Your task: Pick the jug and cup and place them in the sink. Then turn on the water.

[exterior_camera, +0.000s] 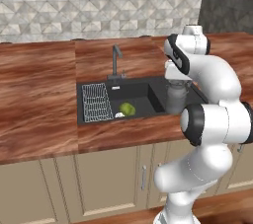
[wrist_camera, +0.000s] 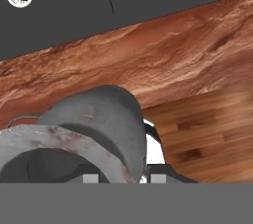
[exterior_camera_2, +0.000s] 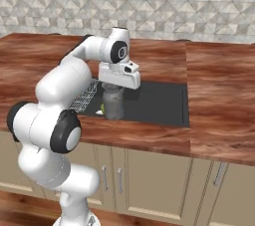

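Hand (exterior_camera_2: pixel 115 89) clamped on jug (exterior_camera_2: pixel 114 104) at the rim, jug hanging over the counter's front edge. Looks rigid metal, smooth, likely slippery; rim hold suits it, body too wide.

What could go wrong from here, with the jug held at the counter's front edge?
1. The gripper holds the jug only by its rim, so it might tilt or slip.
2. The jug hangs over the counter's front edge, not the sink; released here, it could miss.
3. Lowered blindly, it could land on the counter's edge.
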